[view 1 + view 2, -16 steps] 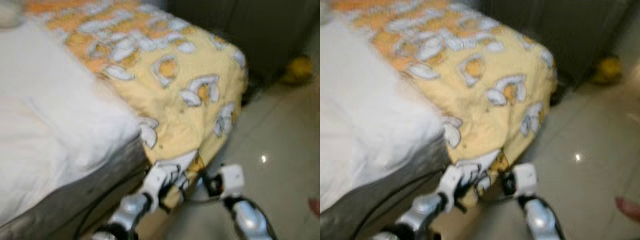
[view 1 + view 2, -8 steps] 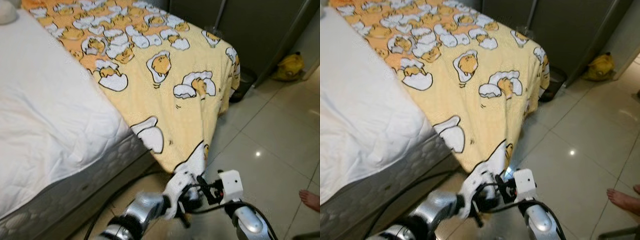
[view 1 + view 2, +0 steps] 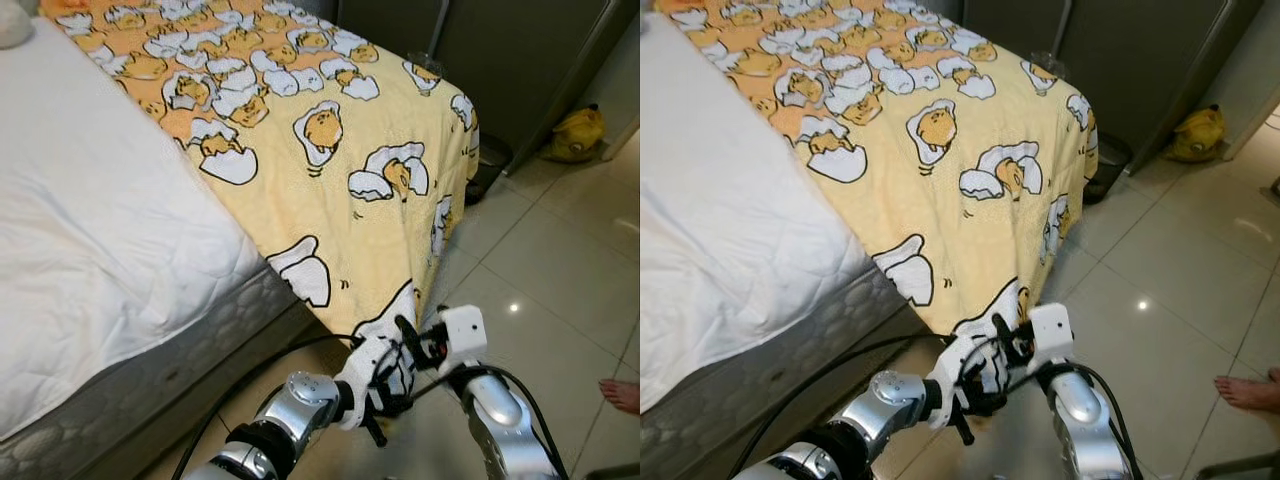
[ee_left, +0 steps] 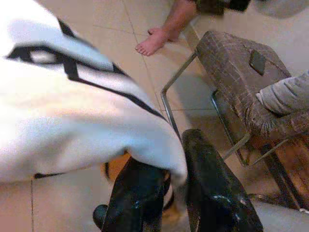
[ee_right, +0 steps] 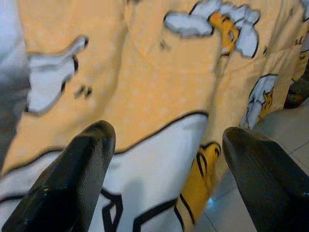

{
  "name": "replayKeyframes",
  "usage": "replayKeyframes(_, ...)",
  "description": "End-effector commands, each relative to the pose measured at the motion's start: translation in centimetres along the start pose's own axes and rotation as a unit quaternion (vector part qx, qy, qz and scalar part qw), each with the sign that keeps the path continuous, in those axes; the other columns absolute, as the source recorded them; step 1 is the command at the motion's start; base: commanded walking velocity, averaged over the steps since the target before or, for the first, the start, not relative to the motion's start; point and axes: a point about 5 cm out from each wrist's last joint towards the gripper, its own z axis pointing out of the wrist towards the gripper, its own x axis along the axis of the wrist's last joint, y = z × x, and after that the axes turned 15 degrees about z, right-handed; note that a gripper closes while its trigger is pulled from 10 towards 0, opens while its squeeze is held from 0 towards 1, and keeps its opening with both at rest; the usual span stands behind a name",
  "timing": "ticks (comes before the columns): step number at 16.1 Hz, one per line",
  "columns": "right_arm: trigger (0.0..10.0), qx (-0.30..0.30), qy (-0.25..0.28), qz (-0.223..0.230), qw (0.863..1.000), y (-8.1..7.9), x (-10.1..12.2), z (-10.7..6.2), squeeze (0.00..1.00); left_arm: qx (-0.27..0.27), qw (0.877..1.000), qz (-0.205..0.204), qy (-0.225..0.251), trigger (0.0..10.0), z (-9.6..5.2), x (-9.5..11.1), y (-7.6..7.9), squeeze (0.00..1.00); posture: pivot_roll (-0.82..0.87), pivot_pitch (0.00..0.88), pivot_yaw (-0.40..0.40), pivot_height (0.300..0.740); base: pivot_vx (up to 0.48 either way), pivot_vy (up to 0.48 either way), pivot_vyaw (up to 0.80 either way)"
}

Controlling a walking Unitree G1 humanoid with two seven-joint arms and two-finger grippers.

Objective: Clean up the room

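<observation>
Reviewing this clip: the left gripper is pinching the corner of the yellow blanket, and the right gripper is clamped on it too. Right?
Half right. The left gripper pinches the blanket corner, but the right gripper is open, fingers spread apart before the cloth, as the right wrist view shows.

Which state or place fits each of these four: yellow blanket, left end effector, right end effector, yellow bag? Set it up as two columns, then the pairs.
1. yellow blanket
2. left end effector
3. right end effector
4. yellow bag

A. open, facing the fabric
B. on the floor by the dark cabinet
C. shut on the blanket's corner
D. draped over the mattress, hanging off its end

Pairs: 1-D, 2-C, 3-A, 4-B
</observation>
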Motion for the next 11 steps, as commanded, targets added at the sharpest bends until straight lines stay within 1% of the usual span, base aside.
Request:
replayKeyframes(1,10.0,-0.019,0.012,0.016,1.000,0.6,0.5,0.2,0.00,0.010,1.000,-0.005,0.013,10.0,0.1,0.2,0.2,1.00,-0.03,0.000,-0.032,0.740,0.000,0.000,0.00)
replayKeyframes(2,10.0,-0.025,0.034,0.024,0.999,0.6,1.5,0.7,0.00,0.099,0.994,-0.011,0.033,10.0,-2.0,0.2,-2.8,1.00,-0.02,0.000,-0.025,0.740,0.000,0.000,0.00)
replayKeyframes(3,10.0,-0.030,0.051,0.030,0.998,0.6,2.3,1.1,0.00,0.168,0.984,-0.010,0.052,10.0,-3.9,0.5,-5.0,1.00,0.00,0.000,-0.033,0.740,0.000,0.000,0.00)
replayKeyframes(4,10.0,-0.032,0.062,0.035,0.997,0.6,2.8,1.2,0.00,0.218,0.974,-0.005,0.066,10.0,-5.3,0.9,-6.4,1.00,0.01,0.000,-0.035,0.740,0.000,0.000,0.00)
replayKeyframes(5,10.0,-0.032,0.065,0.037,0.997,0.6,3.0,1.2,0.00,0.242,0.967,-0.005,0.075,10.0,-6.1,1.1,-7.1,1.00,0.02,0.000,-0.036,0.740,0.000,0.000,0.00)
replayKeyframes(6,10.0,-0.032,0.071,0.036,0.996,0.6,3.2,1.3,0.00,0.320,0.942,-0.002,0.096,10.0,-8.4,1.7,-9.0,1.00,0.04,0.000,-0.037,0.740,0.000,0.000,0.00)
replayKeyframes(7,10.0,-0.036,0.079,0.034,0.996,0.6,3.4,1.2,0.00,0.388,0.915,-0.004,0.111,10.0,-10.5,2.0,-10.3,1.00,0.05,0.000,-0.035,0.740,0.000,0.000,0.00)
replayKeyframes(8,10.0,-0.046,0.092,0.036,0.994,0.8,3.7,1.2,0.00,0.453,0.884,-0.012,0.115,10.0,-12.4,2.1,-11.3,1.00,0.05,0.000,-0.032,0.740,0.000,0.000,0.00)
replayKeyframes(9,10.0,-0.052,0.099,0.037,0.993,0.8,3.9,1.2,0.00,0.486,0.866,-0.014,0.116,10.0,-13.5,2.1,-11.8,1.00,0.05,0.000,-0.026,0.740,0.000,0.000,0.00)
replayKeyframes(10,10.0,-0.065,0.116,0.035,0.991,1.0,4.5,1.1,0.00,0.554,0.825,0.010,0.109,10.0,-15.7,2.5,-12.6,0.00,0.04,0.000,-0.021,0.740,0.000,0.000,0.00)
replayKeyframes(11,10.0,-0.067,0.117,0.033,0.990,1.0,4.6,1.1,0.00,0.562,0.820,0.013,0.105,10.0,-16.0,2.5,-12.7,0.00,0.04,0.000,-0.018,0.740,0.000,0.000,0.00)
